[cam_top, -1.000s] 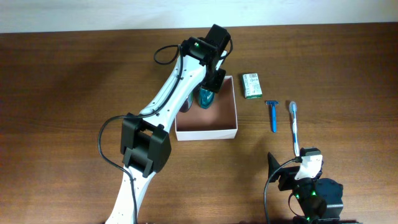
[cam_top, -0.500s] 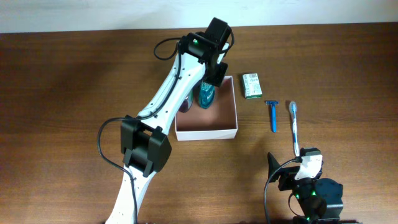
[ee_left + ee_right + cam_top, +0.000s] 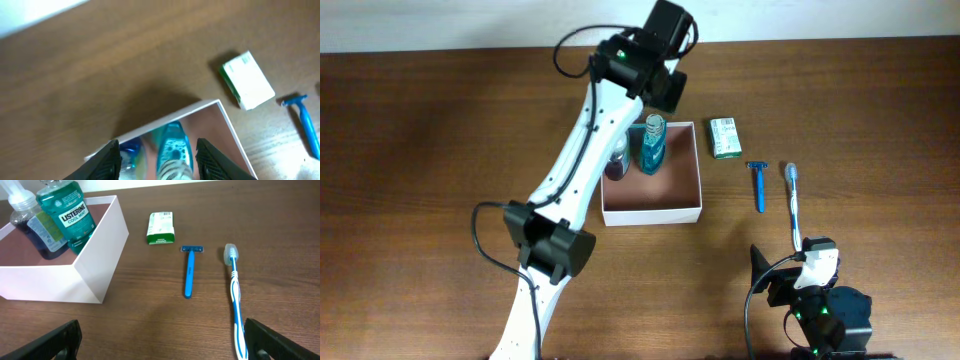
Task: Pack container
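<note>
The white-walled container sits near the middle of the dark wood-grain table, a Listerine bottle and a white-capped blue bottle upright at its far side. To its right lie a soap box, blue razor and toothbrush. The left gripper hangs over its far wall, jaws apart and empty; the right gripper, at the near edge, gapes wide; a pale wall borders the table.

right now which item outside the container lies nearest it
The green-and-white soap box; the blue razor and toothbrush lie farther right of the container.
</note>
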Robot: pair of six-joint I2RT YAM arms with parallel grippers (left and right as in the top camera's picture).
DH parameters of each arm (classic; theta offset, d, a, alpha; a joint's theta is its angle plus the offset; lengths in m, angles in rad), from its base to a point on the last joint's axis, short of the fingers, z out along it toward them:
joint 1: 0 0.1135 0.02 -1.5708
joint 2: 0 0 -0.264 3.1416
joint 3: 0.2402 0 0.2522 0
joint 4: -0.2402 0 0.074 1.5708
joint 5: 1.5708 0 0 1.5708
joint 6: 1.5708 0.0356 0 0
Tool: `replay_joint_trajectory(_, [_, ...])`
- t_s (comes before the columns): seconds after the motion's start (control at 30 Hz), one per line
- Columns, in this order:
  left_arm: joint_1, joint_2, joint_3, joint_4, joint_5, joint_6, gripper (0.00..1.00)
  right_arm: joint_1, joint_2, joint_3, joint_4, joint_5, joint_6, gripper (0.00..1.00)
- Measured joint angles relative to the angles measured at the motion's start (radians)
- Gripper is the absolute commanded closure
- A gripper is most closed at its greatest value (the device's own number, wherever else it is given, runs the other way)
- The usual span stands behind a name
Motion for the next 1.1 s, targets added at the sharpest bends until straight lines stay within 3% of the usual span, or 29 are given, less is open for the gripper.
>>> replay_joint_trajectory(0.07, [0.002, 0.0, 0.066, -0.052, -0.032, 0.004, 0.23, 0.0, 0.0, 0.0, 0.0, 0.0, 0.0, 0.01])
replay_joint_trajectory(0.3, [0.053, 0.0, 0.247, -0.236, -0.115, -0.01, 0.13, 0.0, 0.0, 0.0, 0.0, 0.0, 0.0, 0.01])
replay_joint_trajectory(0.4, [0.105, 0.0, 0.321, -0.307, -0.132, -0.033, 0.01, 0.0, 0.0, 0.0, 0.0, 0.0, 0.0, 0.01])
replay_joint_trajectory(0.77, [0.288, 0.0, 0.372, -0.32, -0.137, -0.077, 0.01, 0.0, 0.0, 0.0, 0.0, 0.0, 0.0, 0.01])
replay_joint_trajectory(1.1, [0.463, 0.0, 0.267, -0.32, -0.137, -0.104, 0.01, 0.0, 0.0, 0.0, 0.0, 0.0, -0.001, 0.01])
